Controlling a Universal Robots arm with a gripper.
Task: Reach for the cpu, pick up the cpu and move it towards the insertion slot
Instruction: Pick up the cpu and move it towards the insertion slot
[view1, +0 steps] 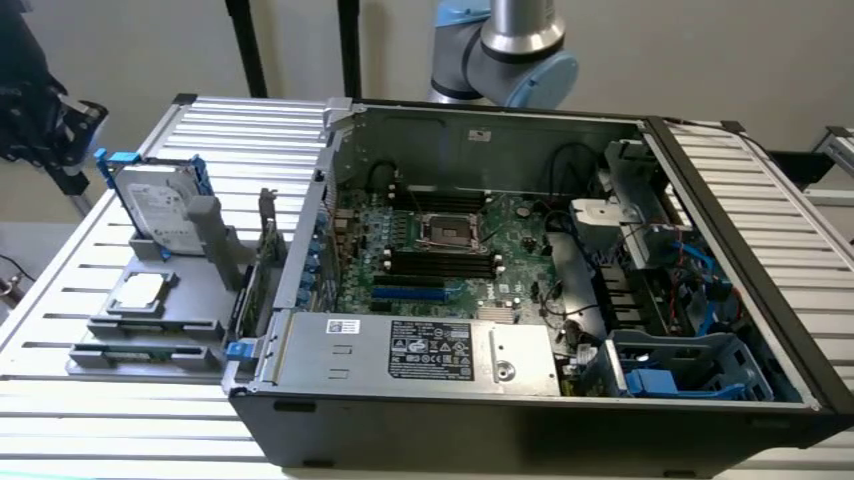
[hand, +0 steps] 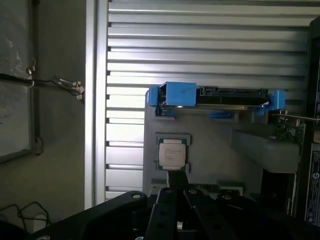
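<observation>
Gleaming silvery, the square cpu (view1: 140, 291) lies flat.

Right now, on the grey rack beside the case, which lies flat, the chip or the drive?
The small square silvery cpu with pale rim lies flat; the tall grey hard drive with blue bracket stands on edge.

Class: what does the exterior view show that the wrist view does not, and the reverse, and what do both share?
Exterior view: the open computer case, the insertion slot on its green board, the robot arm above. Wrist view: loose wires beside the table. Both: the cpu lying flat on its grey holder, the blue-bracketed hard drive, the slatted table.
</observation>
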